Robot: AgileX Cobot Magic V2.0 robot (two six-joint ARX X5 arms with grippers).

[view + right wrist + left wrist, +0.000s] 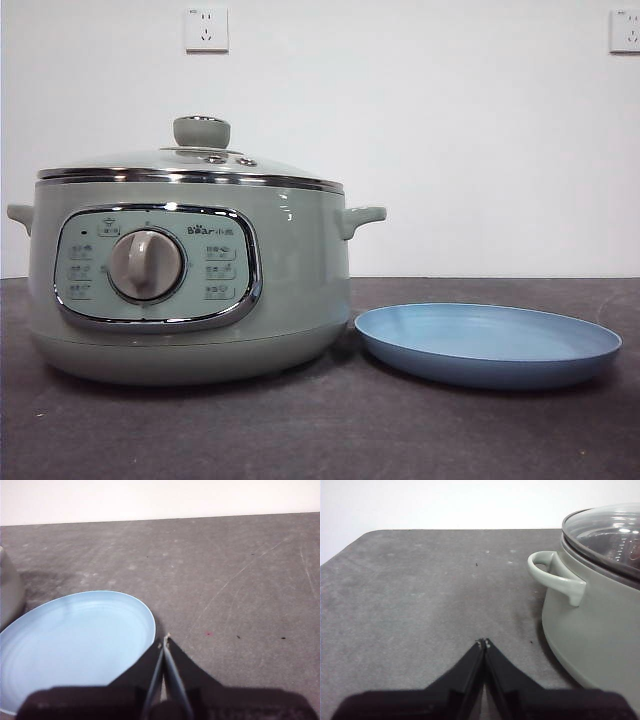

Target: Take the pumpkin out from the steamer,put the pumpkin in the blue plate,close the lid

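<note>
The steamer (pixel 190 290) fills one side of the dark table (pixel 400 430), and the lid (pixel 190 165) sits shut on its rim, so the pot's inside is closed off from above. The lid's knob (pixel 201 131) stands free, with open air all round and over it. Beside the steamer, on the side of its handle (pixel 360 218), lies the blue plate (pixel 488 343), close to the pot's base; whether they touch cannot be told. Nothing lies in the plate. Past the steamer's other handle (pixel 555 577), bare tabletop runs to the table's edge.

left end effector (pixel 484 642) closed, right end effector (pixel 165 639) closed
</note>
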